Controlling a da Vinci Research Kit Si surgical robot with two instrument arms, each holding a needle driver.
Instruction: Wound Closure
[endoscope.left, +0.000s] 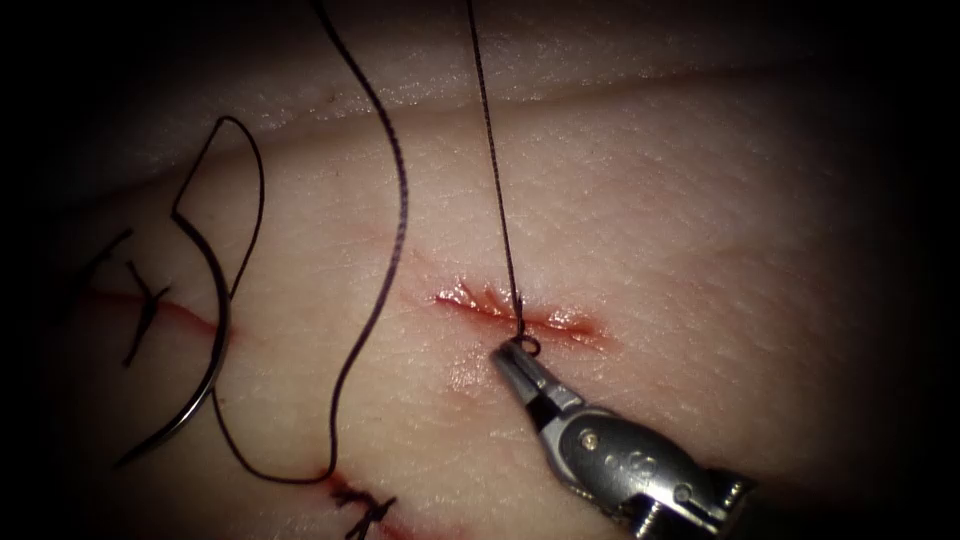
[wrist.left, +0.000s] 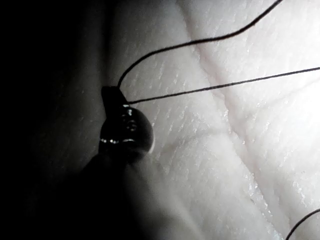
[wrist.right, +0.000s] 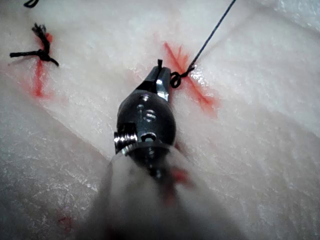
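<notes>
Right tool (endoscope.left: 512, 362), nearest the lens, comes in from lower right w/ jaws together, clamped on a short end of thread right at the cut (endoscope.left: 520, 315); a small loop/curl of thread sits at its tip, and in the right wrist view the same tool (wrist.right: 161, 80) shows a stub of thread poking past the tip beside that curl. Taut strand (endoscope.left: 492, 150) runs from the cut straight up out of frame. Left tool (wrist.left: 114, 96) in its own wrist view has jaws closed on thread, two strands leading off from the tip across the tissue (wrist.left: 200, 165). Needle (endoscope.left: 205, 360) lies free on the tissue, well left of the cut, held by neither tool and not in the tissue; slack thread (endoscope.left: 385, 240) snakes btw needle and cut. Older knotted stitches (endoscope.left: 145, 300) w/ cut ends sit at far left and at lower edge (endoscope.left: 365, 505). Judgement: knot-tying on this stitch, both ends gripped. Next move prob needs even, opposed tension so the knot seats flat on the cut w/o tearing the edges.
</notes>
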